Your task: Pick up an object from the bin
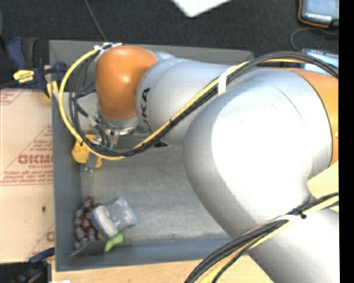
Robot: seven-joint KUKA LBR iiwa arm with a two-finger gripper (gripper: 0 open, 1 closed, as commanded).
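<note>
Where the end effector (pixel 94 155) hangs, a yellow thing (pixel 79 152) lies, perhaps touching.

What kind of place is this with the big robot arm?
Probably a robot lab or workshop: a big grey robot arm reaches into a grey metal bin of small loose things, with cables running along it.

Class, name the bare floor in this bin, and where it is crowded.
Bare floor lies mid-bin, between the arm and the lower-left heap. Crowded: that corner (grapes, grey lump, green bit) and the left wall, where the gripper hangs by a yellow thing.
</note>
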